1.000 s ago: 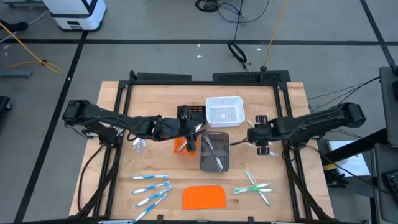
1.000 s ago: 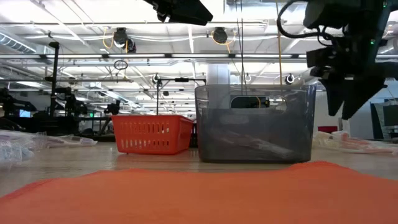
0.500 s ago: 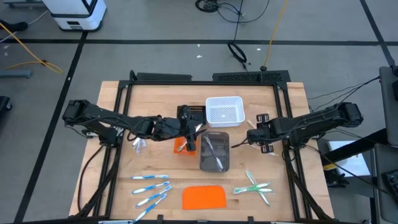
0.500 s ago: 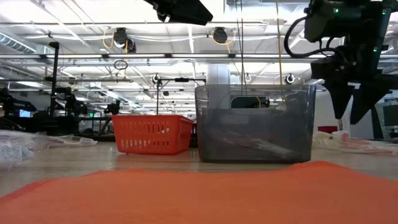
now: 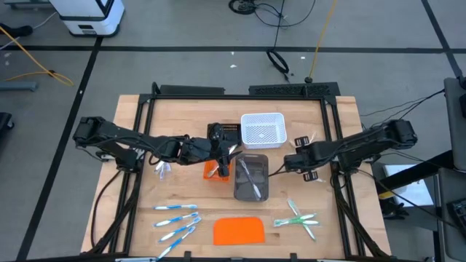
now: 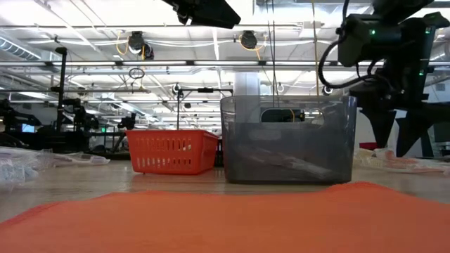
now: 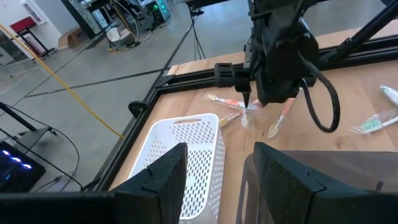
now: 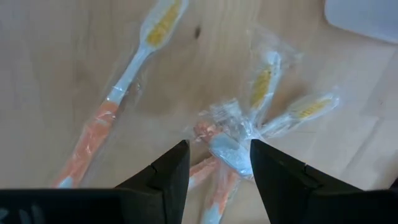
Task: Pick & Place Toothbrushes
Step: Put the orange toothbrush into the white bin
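Note:
Pink-orange toothbrushes in clear wrappers lie flat on the wood, one apart from the others. My right gripper hangs open just above them, pointing down, to the right of the grey bin; its fingers are clear of the table. Blue toothbrushes and green toothbrushes lie near the front edge. A pale one lies inside the grey bin. My left gripper waits open, high over the orange tray, nothing between its fingers.
A white basket stands behind the grey bin and a black tray to its left. A flat orange slab lies at the front middle. A black frame rail runs along the table's right side.
My right gripper has come down toward the pink-orange toothbrushes and a little toward the grey bin, rolling about its own axis as it sank; its fingers have stayed open. The toothbrushes have kept their places.

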